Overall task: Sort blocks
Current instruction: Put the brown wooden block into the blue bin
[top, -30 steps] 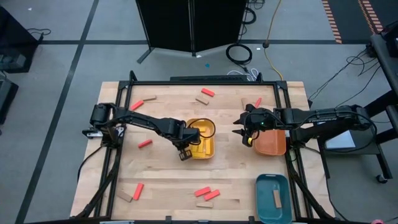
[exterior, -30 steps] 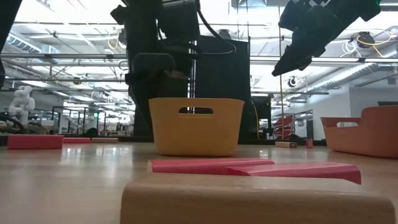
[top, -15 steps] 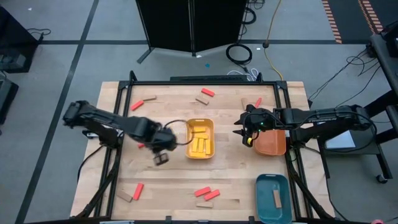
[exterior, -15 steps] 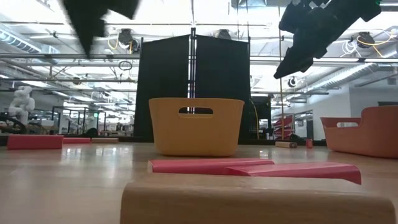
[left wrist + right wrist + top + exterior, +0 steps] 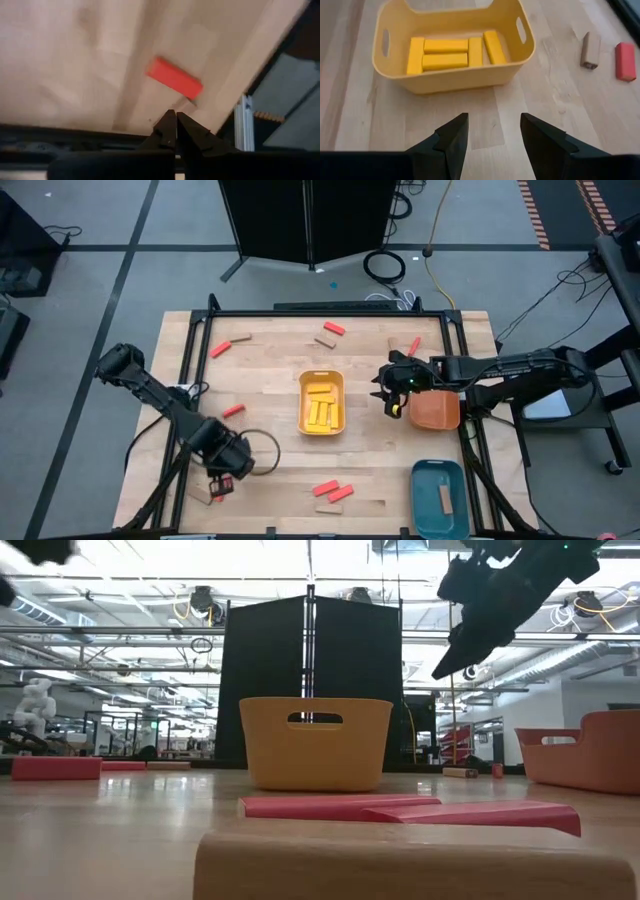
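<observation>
Six yellow blocks [image 5: 451,52] lie flat inside the yellow tray [image 5: 321,402] at the middle of the wooden surface [image 5: 270,370], a count only the high view gives; in the right wrist view the tray's near wall hides one of them. The high view alone takes in the whole spread: red blocks [image 5: 332,490] and tan blocks [image 5: 325,340] scattered toward the far and near edges, an orange tray [image 5: 437,410] at the right edge, and a teal tray [image 5: 438,498] at the near right corner with one tan block [image 5: 445,499] in it. At table-top height, the low view shows the yellow tray's slotted handle, two red blocks [image 5: 400,810] lying side by side in front of it, and a tan block [image 5: 415,865] filling the foreground.

The left gripper [image 5: 222,485] hangs over the near left part of the surface, by a red block [image 5: 174,77] that the left wrist view shows lying close to the surface's edge. Its fingers are pressed together with nothing between them, their tips well above that block.

The right gripper [image 5: 390,395] hovers between the yellow tray and the orange tray, above the surface. Its fingers [image 5: 452,135] stand well apart and grip nothing, with the yellow tray straight ahead of them. To the right of the tray, that view also catches a tan block [image 5: 591,50] and a red block [image 5: 624,61] lying near each other.
</observation>
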Motion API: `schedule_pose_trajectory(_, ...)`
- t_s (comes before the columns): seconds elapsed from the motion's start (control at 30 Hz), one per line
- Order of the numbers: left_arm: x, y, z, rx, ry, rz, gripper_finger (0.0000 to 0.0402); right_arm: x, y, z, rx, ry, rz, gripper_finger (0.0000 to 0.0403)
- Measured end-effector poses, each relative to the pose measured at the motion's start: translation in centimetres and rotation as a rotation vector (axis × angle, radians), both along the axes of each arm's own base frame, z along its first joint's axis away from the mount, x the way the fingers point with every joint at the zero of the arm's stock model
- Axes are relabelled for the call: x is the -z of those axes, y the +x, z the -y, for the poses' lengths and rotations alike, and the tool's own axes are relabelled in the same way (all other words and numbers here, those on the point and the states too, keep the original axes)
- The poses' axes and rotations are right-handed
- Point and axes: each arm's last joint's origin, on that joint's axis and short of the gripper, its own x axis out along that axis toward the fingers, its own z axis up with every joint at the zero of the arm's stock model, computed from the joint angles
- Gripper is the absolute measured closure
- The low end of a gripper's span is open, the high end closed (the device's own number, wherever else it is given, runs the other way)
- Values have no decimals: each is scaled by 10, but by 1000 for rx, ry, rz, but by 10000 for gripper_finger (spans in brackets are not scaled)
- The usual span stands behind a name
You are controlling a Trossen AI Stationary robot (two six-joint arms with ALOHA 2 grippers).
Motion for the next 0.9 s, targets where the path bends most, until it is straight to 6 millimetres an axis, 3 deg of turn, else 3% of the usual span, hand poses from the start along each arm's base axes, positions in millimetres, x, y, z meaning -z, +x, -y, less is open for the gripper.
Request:
schedule_pose_trajectory(0.27,21,-16,20,6,-18,3,296,12,7,-1,-20,56,-58,229)
schedule_pose_trajectory(0.43,34,-21,38,106,-92,85,253,15,9,-1,-14,62,-69,229)
schedule_pose_trajectory(0.67,53,-34,56,300,-81,71,244,12,12,-1,-17,54,-23,229)
schedule_pose_trajectory(0.9,76,-38,65,355,-33,-20,243,10,14,-1,-45,25,-3,229)
